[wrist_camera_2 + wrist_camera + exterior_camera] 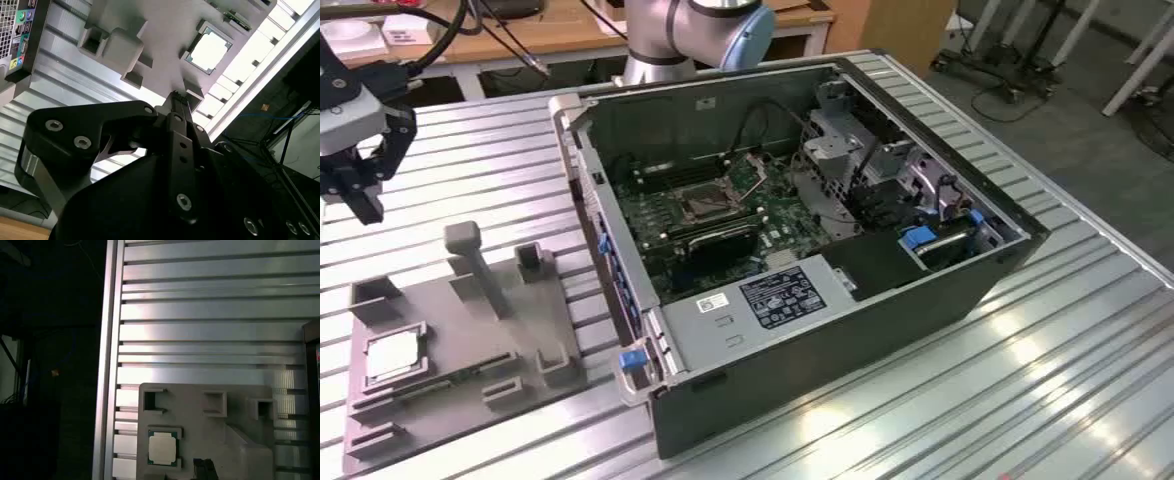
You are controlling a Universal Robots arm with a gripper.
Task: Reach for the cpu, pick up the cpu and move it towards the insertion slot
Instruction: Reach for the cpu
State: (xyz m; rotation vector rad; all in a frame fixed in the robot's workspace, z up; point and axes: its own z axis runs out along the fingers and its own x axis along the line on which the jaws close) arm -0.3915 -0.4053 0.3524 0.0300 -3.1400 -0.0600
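Observation:
The cpu (pixel 394 355), a small silvery square chip, lies flat in a recess of the grey plastic fixture (pixel 520 335) at the exterior view's left. It also shows in both wrist views (pixel 209 49) (pixel 162 447). My gripper (pixel 360 200) hangs above the table, beyond the fixture's far end and well clear of the cpu. Its black fingertips (pixel 199 468) stand together with nothing between them, so the gripper (pixel 176 96) is shut. The insertion slot (pixel 703 203), a silver-framed square socket, sits on the green board inside the open computer case (pixel 854 330).
The fixture carries upright grey posts (pixel 470 262) and small pockets (pixel 214 404) around the chip. The ribbed metal table (pixel 1014 390) runs under everything, and its edge (pixel 107 365) lies close to the fixture. The case walls and a drive cage (pixel 847 160) ring the board.

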